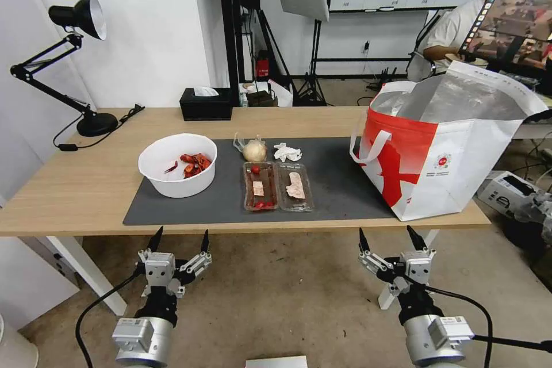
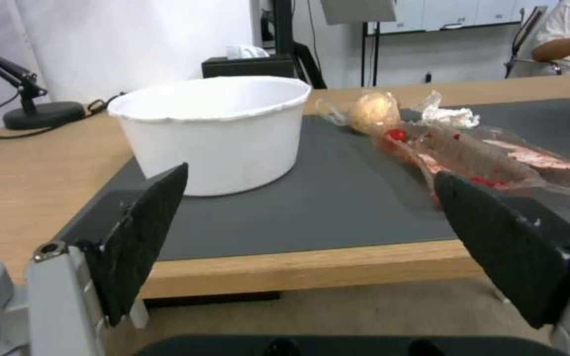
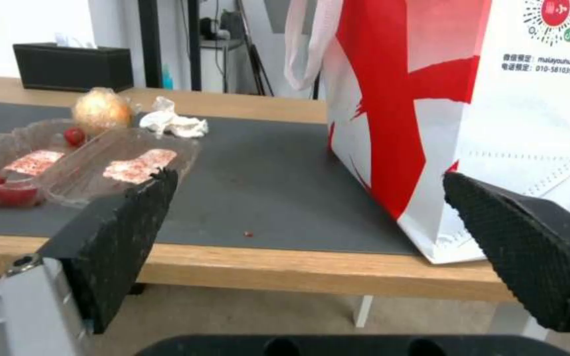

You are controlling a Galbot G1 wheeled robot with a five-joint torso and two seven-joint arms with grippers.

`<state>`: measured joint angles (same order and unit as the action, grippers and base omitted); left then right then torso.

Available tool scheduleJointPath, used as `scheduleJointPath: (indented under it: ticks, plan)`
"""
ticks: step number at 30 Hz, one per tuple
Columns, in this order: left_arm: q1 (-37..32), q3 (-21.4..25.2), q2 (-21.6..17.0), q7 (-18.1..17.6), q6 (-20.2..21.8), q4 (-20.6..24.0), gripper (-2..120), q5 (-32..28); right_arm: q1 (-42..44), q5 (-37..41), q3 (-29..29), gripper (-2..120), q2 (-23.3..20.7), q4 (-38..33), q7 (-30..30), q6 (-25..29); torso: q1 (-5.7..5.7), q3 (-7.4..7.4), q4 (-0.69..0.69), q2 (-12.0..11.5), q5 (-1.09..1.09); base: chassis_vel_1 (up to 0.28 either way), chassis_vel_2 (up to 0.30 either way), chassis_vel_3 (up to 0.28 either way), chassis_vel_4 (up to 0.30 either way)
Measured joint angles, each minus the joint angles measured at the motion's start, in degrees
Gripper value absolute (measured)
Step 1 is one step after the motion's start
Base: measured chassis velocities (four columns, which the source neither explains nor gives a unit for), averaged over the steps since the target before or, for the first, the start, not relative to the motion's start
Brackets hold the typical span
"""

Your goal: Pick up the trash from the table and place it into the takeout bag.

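Observation:
On the table (image 1: 69,184), a white bowl (image 1: 177,164) (image 2: 219,133) of red scraps stands at the left of the dark mat (image 1: 339,184). At mid-mat lie the clear hinged tray (image 1: 278,186) (image 2: 496,158) (image 3: 100,163), a knotted bag (image 1: 253,150) (image 2: 374,111) (image 3: 100,111) and a crumpled tissue (image 1: 287,152) (image 2: 453,116) (image 3: 173,123). The takeout bag (image 1: 448,144) (image 3: 430,99) stands open at the right end. Both grippers are in front of the table's front edge: the left gripper (image 1: 181,232) (image 2: 311,175) open before the bowl, the right gripper (image 1: 386,231) (image 3: 310,178) open before the bag's near corner.
A black tissue box (image 1: 206,103) sits at the table's back edge, and a black desk lamp (image 1: 86,17) with its cable stands at the back left. A white box (image 1: 512,190) lies on the floor right of the table. Light stands fill the room behind.

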<state>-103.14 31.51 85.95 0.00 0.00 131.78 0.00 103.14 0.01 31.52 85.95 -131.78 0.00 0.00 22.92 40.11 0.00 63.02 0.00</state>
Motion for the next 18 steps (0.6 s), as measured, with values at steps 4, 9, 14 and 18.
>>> scheduleJointPath:
  ticks: [4, 9, 14, 18]
  plan:
    - [0.0, 0.0, 0.0, 0.0, 0.0, 0.0, 100, 0.0, 0.0, 0.0, 0.0, 100, 0.0, 0.0, 0.0, 0.0, 0.0, 0.0, 0.0, 0.0, 0.0, 0.0, 0.0, 0.0, 0.0]
    - [0.0, 0.0, 0.0, 0.0, 0.0, 0.0, 100, 0.0, 0.0, 0.0, 0.0, 100, 0.0, 0.0, 0.0, 0.0, 0.0, 0.0, 0.0, 0.0, 0.0, 0.0, 0.0, 0.0, 0.0]
    - [1.03, 1.0, 0.64, 0.67, 5.38, 1.37, 100, -6.34, -0.18, 5.1, 3.26, 100, -4.65, -0.91, -2.13, -3.54, 0.0, 0.0, 0.0, 0.0, 0.01, 0.0, 0.0, 0.0, 0.0]
    - [1.71, 1.47, 1.35, 1.54, 8.9, 2.35, 100, -11.64, -0.55, 13.19, 8.55, 100, -11.99, -2.64, -5.67, -9.2, 0.0, 0.0, 0.01, 0.0, -0.01, 0.0, 0.0, 0.0, 0.0]
